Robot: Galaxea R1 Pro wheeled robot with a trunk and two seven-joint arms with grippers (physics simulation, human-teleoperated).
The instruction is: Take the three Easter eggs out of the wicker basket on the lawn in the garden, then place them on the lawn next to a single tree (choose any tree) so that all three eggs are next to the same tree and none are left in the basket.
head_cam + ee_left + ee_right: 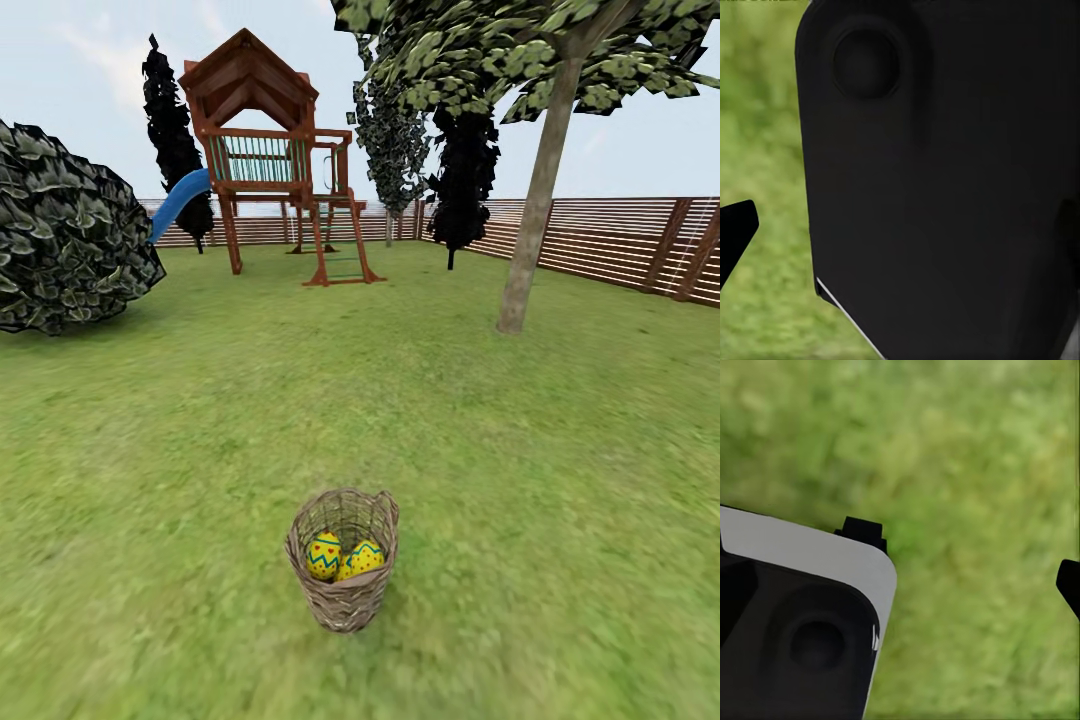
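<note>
Easter eggs [342,557] yellow, blue zigzag, inside wicker basket [343,600].

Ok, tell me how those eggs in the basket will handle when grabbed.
The eggs look smooth and rounded, so they may slip from the jaws. On the flat lawn they would probably roll. The deep basket may tip during reaching.

There is no text, label, brand name, number or sign that can be read in any of the views. The Easter eggs [343,556] in the wicker basket [345,590] carry only painted patterns, a zigzag band and small dots, not letters.
</note>
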